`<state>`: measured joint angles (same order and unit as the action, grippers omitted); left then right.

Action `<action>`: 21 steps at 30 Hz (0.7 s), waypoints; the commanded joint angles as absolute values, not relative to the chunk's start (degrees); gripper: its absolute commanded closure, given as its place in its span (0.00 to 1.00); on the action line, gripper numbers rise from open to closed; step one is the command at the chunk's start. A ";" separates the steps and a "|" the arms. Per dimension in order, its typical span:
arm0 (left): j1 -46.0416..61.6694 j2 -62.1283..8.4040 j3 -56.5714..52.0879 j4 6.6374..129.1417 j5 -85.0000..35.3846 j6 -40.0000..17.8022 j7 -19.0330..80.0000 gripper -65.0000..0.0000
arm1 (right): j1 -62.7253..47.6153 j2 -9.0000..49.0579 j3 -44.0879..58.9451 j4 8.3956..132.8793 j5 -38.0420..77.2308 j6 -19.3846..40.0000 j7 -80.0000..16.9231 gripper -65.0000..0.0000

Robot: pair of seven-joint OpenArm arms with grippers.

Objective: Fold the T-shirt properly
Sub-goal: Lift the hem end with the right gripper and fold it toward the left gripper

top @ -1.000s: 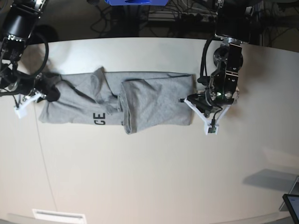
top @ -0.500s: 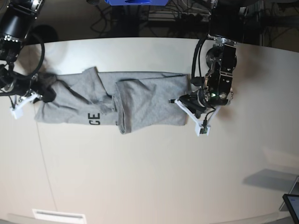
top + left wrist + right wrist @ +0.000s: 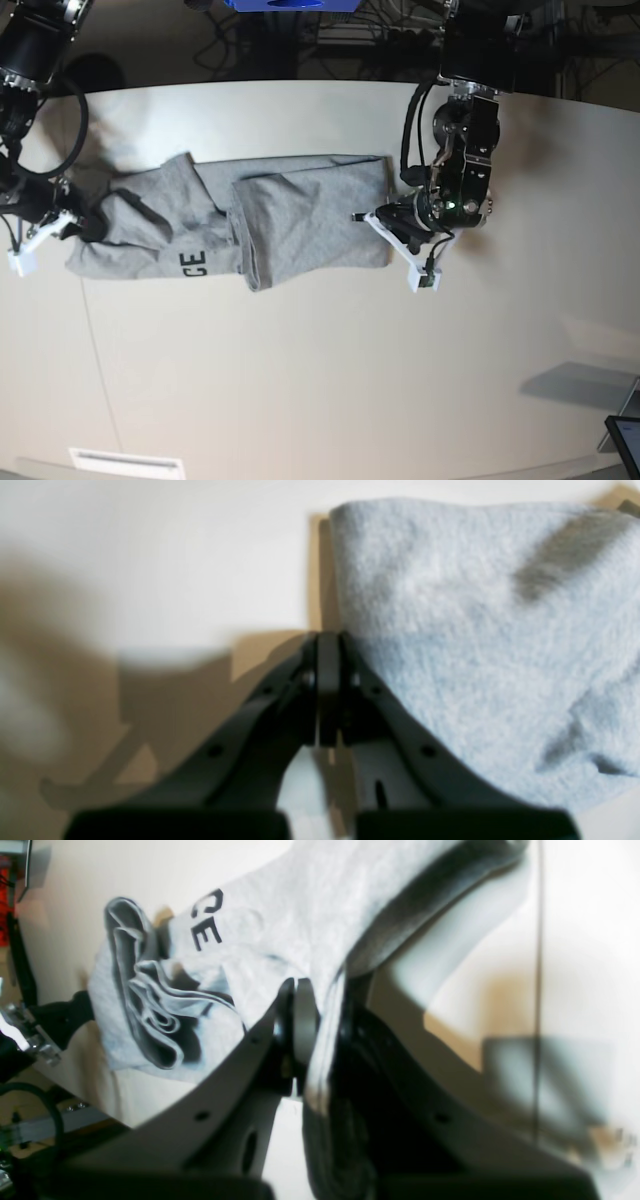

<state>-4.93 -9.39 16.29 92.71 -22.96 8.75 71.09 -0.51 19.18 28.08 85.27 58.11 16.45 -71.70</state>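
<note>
Base and wrist views of a two-arm fold. The T-shirt lay partly folded on the pale worktop, its long axis running left to right across the base view. One end sat in the right end effector at the left of that view; the other end, a doubled panel, reached toward the left end effector. Black lettering faced up near the lower edge, left of centre.

The right end effector was clamped on a bunched edge of grey cloth, the fabric passing between its jaws. The left end effector was clenched with its jaws together and nothing between them; in the left wrist view its tip sat just beside the cloth edge, and whether it touched could not be told.

Risks, as judgements: a one-sided pull by the right arm could drag the whole garment along the worktop and loosen the doubled panel, since the far end appeared unheld. The pinched cloth was bunched, so several layers might lift together and skew the next fold. The gathered ripples beside the lettering could set as creases.
</note>
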 commanded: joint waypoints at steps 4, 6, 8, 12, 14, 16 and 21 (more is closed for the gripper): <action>-5.32 -8.84 16.57 92.53 -23.60 8.31 73.27 1.00 | 0.04 20.00 28.35 87.52 59.47 16.75 -72.92 1.00; -5.76 -8.22 16.57 92.44 -23.60 8.31 73.80 1.00 | -0.04 18.77 28.53 88.92 59.47 16.75 -73.63 1.00; -6.37 -7.96 17.01 92.44 -23.60 8.31 74.86 1.00 | -0.04 18.15 28.35 90.51 59.47 16.75 -74.42 1.00; -7.87 -7.25 20.97 92.44 -23.60 8.31 75.12 1.00 | -0.04 16.31 28.35 93.85 59.38 16.75 -75.56 1.00; -8.04 -7.25 22.11 92.44 -23.60 8.31 75.12 1.00 | -0.04 15.43 28.35 95.25 59.38 16.75 -75.91 1.00; -8.13 -6.90 22.11 92.44 -23.60 8.31 75.12 1.00 | -0.04 14.99 28.35 95.69 59.38 16.75 -76.18 1.00; -8.40 -6.46 21.58 92.44 -23.60 8.31 75.21 1.00 | -0.22 14.11 28.26 96.04 59.47 16.75 -76.26 1.00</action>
